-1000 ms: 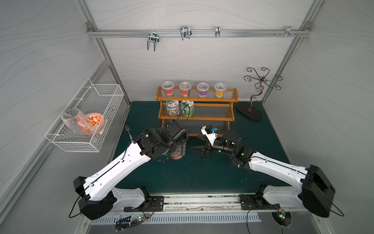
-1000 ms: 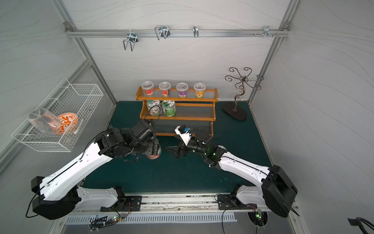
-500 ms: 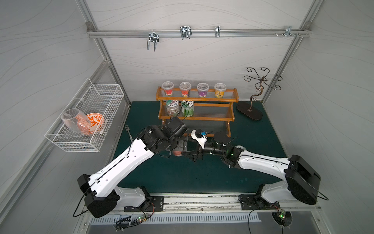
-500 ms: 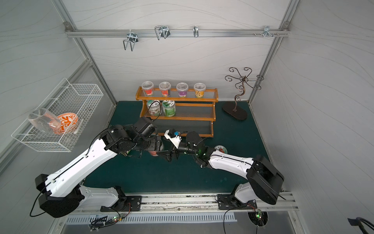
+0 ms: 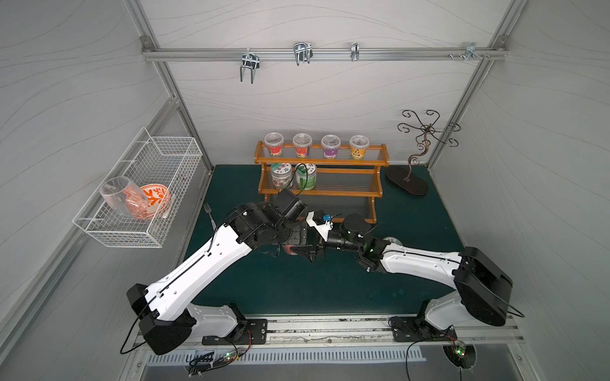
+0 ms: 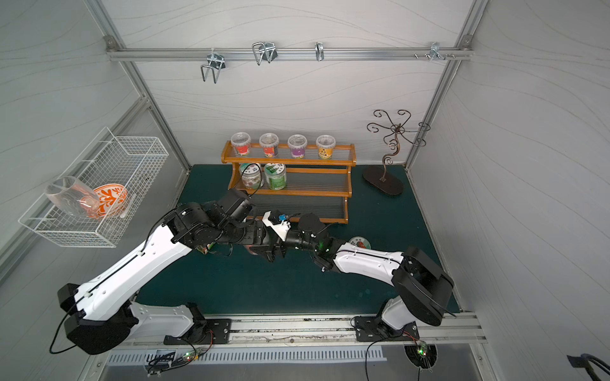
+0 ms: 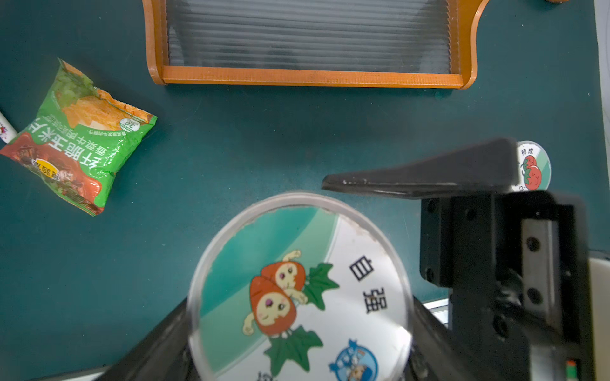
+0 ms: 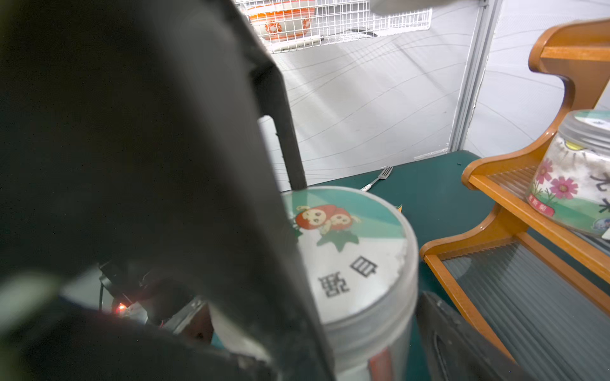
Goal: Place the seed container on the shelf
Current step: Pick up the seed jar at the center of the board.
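The seed container (image 7: 300, 290), a clear jar whose lid shows two orange cartoon fruits, sits between my left gripper's (image 7: 298, 306) jaws, which are shut on its sides. In both top views only a red bit of the seed container (image 5: 289, 249) (image 6: 251, 251) shows under the left wrist. My right gripper (image 8: 359, 290) (image 5: 310, 254) is open, one finger on each side of the same seed container (image 8: 346, 250); whether they touch it I cannot tell. One of its fingers (image 7: 429, 174) points across just beyond the lid. The orange-brown stepped shelf (image 5: 321, 194) (image 7: 310, 77) (image 8: 495, 204) stands right behind.
Several jars fill the shelf's top tier (image 5: 320, 146) and two stand on the middle tier (image 5: 293, 176). A tomato-lidded jar (image 5: 392, 240) (image 7: 533, 168) stands right of the grippers, and a green snack packet (image 7: 82, 142) lies left. A fork (image 5: 208, 212) lies by the wire basket (image 5: 142, 191). A metal stand (image 5: 412, 165) is at the back right.
My right arm has swung left across the mat until its open jaws came round the container in the left gripper. The left arm has shifted slightly toward it.
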Tool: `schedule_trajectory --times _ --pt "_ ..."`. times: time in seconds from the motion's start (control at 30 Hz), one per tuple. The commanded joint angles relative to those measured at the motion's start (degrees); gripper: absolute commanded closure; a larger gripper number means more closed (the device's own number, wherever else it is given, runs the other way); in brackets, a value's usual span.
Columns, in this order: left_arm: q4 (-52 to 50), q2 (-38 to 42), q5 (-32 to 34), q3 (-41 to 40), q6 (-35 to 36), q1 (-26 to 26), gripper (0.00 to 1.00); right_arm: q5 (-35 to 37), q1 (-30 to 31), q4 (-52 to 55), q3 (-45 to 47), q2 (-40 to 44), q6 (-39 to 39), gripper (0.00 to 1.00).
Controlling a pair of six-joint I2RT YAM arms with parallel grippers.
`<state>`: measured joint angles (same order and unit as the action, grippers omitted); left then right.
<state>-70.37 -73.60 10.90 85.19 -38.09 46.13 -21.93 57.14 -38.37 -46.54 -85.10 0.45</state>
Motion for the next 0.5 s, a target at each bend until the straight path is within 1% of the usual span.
schedule_trajectory --times 0.0,0.07,0.17,0.33,0.37,0.47 --pt "4.5 0.6 -1.8 0.3 0.1 0.0 0.35 1.9 1.0 -1.1 -0.7 -0.9 -1.9 0.01" --pt "4.5 0.5 -2.2 0.2 0.0 0.0 0.35 3.4 1.3 -0.6 -0.6 -0.5 -3.1 0.01" --pt "4.4 0.5 -2.1 0.7 0.1 0.0 0.35 7.7 1.8 1.6 -0.7 -0.1 -5.6 0.01" --pt "5.1 0.8 -2.1 0.9 -0.3 -0.1 0.35 13.4 1.7 7.5 -3.0 -0.6 -6.5 0.01" --pt "5.4 0.8 -2.2 0.8 -0.5 -0.2 0.35 14.9 1.7 7.5 -3.0 -0.7 -6.0 0.01" --pt "5.9 0.9 -2.4 0.6 -1.1 -0.3 0.35 16.1 1.9 3.4 -1.0 -0.6 -6.0 0.01"
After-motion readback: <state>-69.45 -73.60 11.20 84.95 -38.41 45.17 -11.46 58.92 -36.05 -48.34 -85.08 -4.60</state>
